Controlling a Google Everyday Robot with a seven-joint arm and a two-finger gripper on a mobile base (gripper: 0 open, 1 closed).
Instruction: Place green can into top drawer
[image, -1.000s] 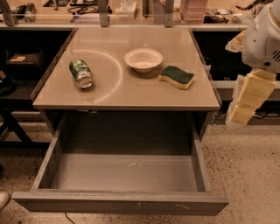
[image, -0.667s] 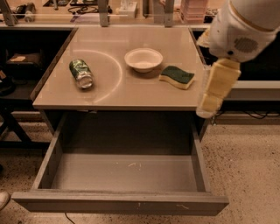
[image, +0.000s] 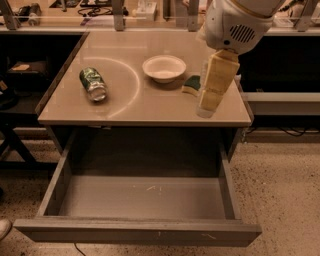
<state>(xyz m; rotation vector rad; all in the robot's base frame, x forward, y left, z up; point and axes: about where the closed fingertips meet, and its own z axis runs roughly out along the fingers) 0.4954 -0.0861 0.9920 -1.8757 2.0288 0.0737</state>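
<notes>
The green can (image: 93, 84) lies on its side on the left part of the tan table top (image: 125, 102), one silver end facing me. The top drawer (image: 140, 197) is pulled wide open below the table's front edge, and its grey bottom is bare. My gripper (image: 205, 111) hangs at the end of a cream-coloured arm over the right part of the table, far to the right of the can and apart from it. It holds nothing that I can see.
A white bowl (image: 164, 67) stands at the middle back of the table. A green-and-yellow sponge (image: 191, 84) lies just right of it, partly hidden by my arm. A shelf with clutter runs along the back. Speckled floor lies to the right.
My arm has swung leftward from beyond the table's right side to over its right part, now covering part of the sponge. Can, bowl and drawer have not moved.
</notes>
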